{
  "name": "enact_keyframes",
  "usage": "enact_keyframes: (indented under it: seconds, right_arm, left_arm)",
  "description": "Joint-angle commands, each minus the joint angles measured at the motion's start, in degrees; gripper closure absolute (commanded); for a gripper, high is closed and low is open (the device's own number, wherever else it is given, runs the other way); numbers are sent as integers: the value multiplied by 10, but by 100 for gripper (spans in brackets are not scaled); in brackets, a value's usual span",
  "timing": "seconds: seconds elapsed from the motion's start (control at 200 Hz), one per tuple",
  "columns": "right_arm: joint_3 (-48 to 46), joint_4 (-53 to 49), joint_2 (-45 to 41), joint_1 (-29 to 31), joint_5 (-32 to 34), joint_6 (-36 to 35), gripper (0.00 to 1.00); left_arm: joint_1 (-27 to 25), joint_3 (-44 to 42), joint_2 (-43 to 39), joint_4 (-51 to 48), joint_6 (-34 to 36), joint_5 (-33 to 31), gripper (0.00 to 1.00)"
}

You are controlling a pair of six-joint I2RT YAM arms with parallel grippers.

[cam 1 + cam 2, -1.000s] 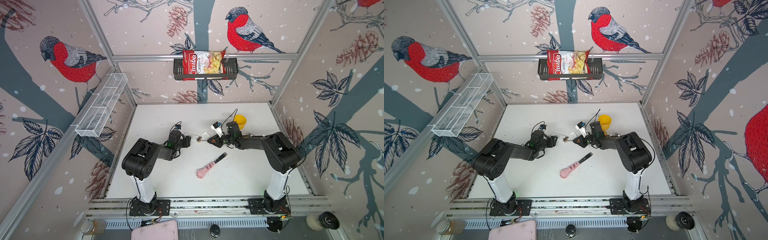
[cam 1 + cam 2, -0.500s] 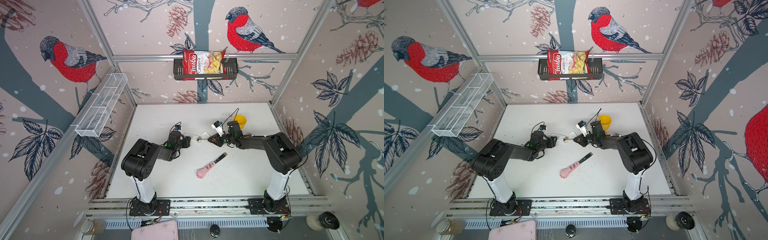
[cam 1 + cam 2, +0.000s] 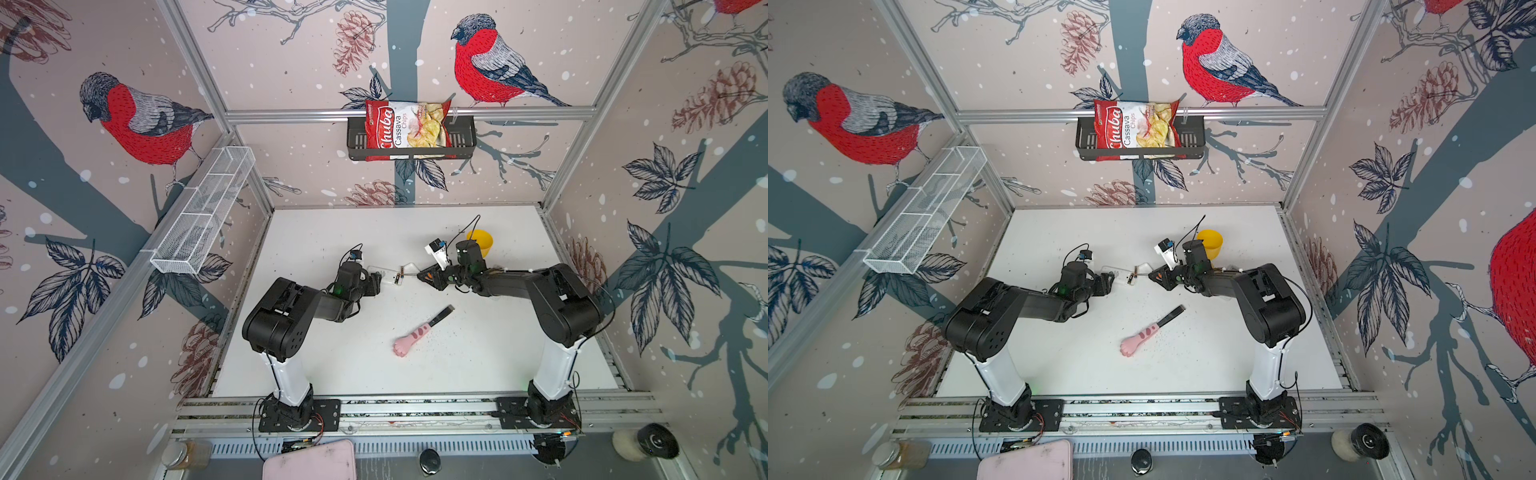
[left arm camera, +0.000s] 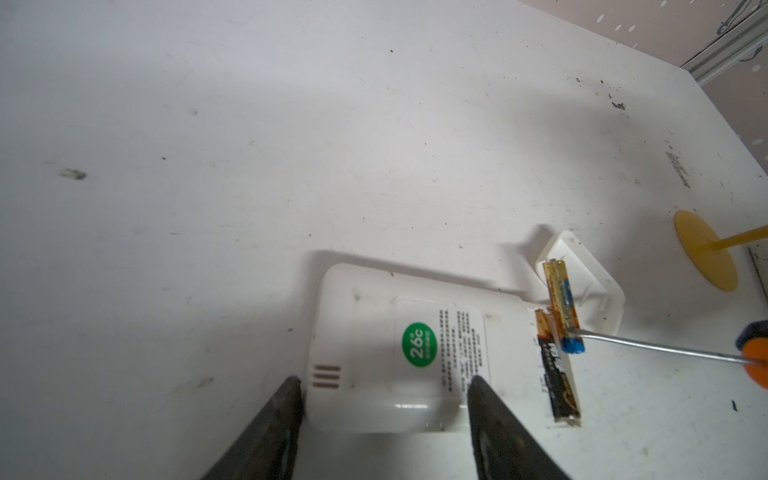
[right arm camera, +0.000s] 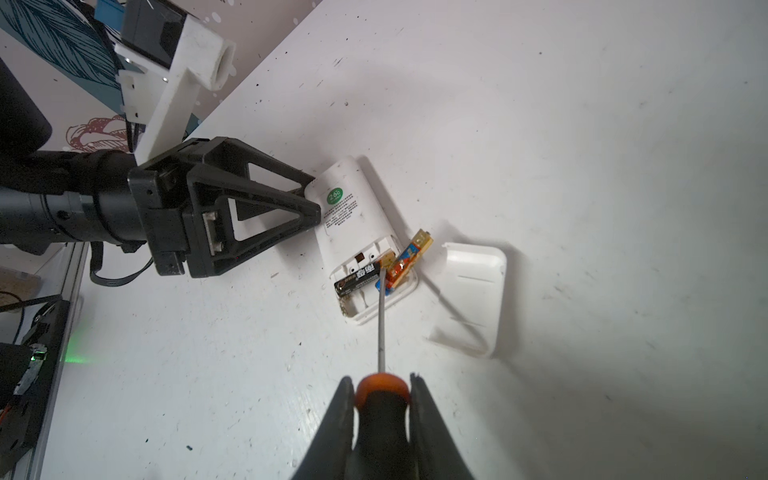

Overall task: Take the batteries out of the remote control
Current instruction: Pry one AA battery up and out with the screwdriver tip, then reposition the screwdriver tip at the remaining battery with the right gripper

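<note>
The white remote control [image 4: 374,332] lies face down with its battery bay open. My left gripper [image 4: 384,384] is shut on the remote's end, one finger on each side. One of the batteries, a black one [image 4: 559,374], lies flat in the bay. A second, orange with a blue end [image 4: 563,307], is tipped up out of it. My right gripper [image 5: 382,380] is shut on the orange-and-black handle of a screwdriver [image 5: 380,399]. The screwdriver's thin shaft [image 5: 380,324] reaches the raised battery [image 5: 409,257]. In both top views the two grippers [image 3: 376,280] [image 3: 1152,275] face each other mid-table.
The loose white battery cover [image 5: 473,291] lies right beside the remote's open end. A yellow cup [image 3: 482,241] stands behind the right gripper. A pink paw-handled tool [image 3: 415,340] lies nearer the front. A chips bag [image 3: 407,124] sits in a wall basket, and a wire shelf [image 3: 203,212] hangs on the left wall.
The right gripper with the screwdriver has edged slightly away from the remote. The left arm has stayed in place on the remote.
</note>
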Motion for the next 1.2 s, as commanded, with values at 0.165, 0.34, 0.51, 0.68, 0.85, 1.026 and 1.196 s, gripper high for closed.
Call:
enact_keyframes:
  seconds: [0.165,0.34,0.51,0.68,0.85,1.026,1.196]
  right_arm:
    - [13,4,1,-4,8,-1,100]
    - [18,-14,-2,-5,24,-9,100]
    - [10,-21,-22,1,37,-18,100]
    - [5,-28,-39,6,38,-23,100]
    - [-3,-41,-40,23,41,-35,100]
    - [-12,-33,-26,29,42,-32,100]
    - [-11,-23,-16,33,39,-27,100]
  left_arm:
    - [1,0,-4,-8,-2,-7,36]
    - [1,2,-10,-13,1,-9,36]
    - [1,3,-13,-17,6,-16,36]
    - [1,4,-17,-18,6,-14,36]
    - [1,4,-20,-21,6,-14,36]
    - [1,4,-19,-22,6,-10,36]
    - [1,1,-14,-17,4,-7,36]
